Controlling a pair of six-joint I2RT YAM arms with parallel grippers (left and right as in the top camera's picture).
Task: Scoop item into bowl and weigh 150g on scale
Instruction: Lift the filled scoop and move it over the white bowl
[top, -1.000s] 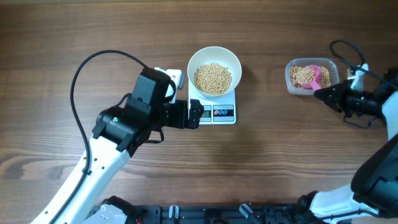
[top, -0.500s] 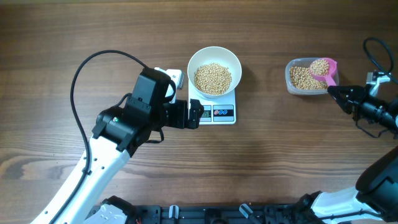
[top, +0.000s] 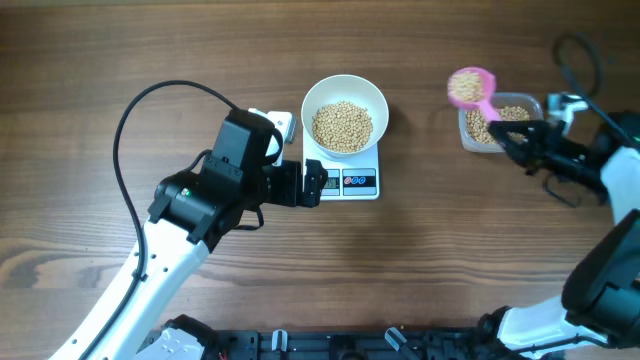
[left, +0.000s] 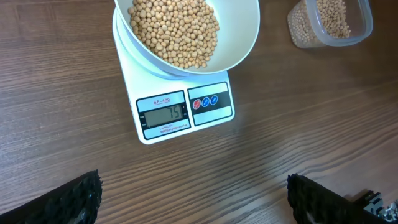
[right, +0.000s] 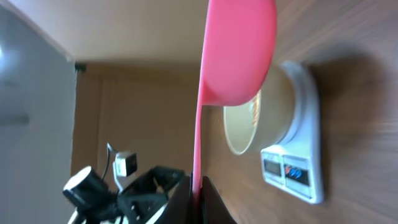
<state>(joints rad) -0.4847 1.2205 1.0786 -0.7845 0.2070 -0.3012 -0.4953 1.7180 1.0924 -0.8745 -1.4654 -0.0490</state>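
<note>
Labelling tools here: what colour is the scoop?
Pink; the scoop shows best in the right wrist view.

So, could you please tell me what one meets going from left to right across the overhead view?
Black cable, bowl, pink scoop, right gripper; scale and clear tub overlap these, so omitted.

The desk (top: 450, 250) is finished in matt, grained brown wood. The scale (left: 132, 81) is moulded in smooth white plastic, the bowl (top: 375, 100) on it glazed glossy white. The scoop (right: 239, 50) is formed of glossy pink plastic.
</note>
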